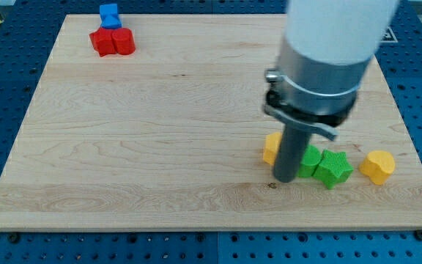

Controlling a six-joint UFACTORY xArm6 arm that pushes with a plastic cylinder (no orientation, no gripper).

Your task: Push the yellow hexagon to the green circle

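Observation:
My tip [284, 178] rests on the board at the view's lower right. A yellow block [271, 147], likely the hexagon, sits just left of the rod and is partly hidden by it. A green block [311, 160], likely the circle, sits just right of the rod, also partly hidden. A green star-shaped block [333, 168] touches that green block on its right. Another yellow block [378, 166], roughly heart-shaped, lies further right, apart from the green ones. The tip stands between the yellow block and the green block, close to both.
Two red blocks [112, 42] sit together at the view's top left with a blue block [109, 14] just above them. The wooden board [160, 132] lies on a blue perforated table. The arm's wide body [328, 51] hides the board's upper right.

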